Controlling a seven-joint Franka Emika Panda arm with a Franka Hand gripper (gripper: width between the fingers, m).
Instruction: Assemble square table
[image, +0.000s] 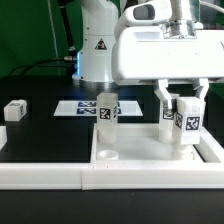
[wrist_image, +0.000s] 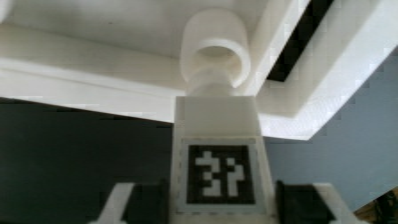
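Note:
The square table's white panel lies flat at the front right, with a round corner socket showing. One white tagged leg stands upright at its far left corner. My gripper is shut on a second tagged leg, held upright at the panel's right side; I cannot tell if its lower end touches the panel. In the wrist view this leg sits between my fingers, its rounded end pointing at the panel. A third leg lies at the exterior view's far left.
The marker board lies on the black table behind the panel. A long low white rail runs along the front. The arm's white base stands at the back.

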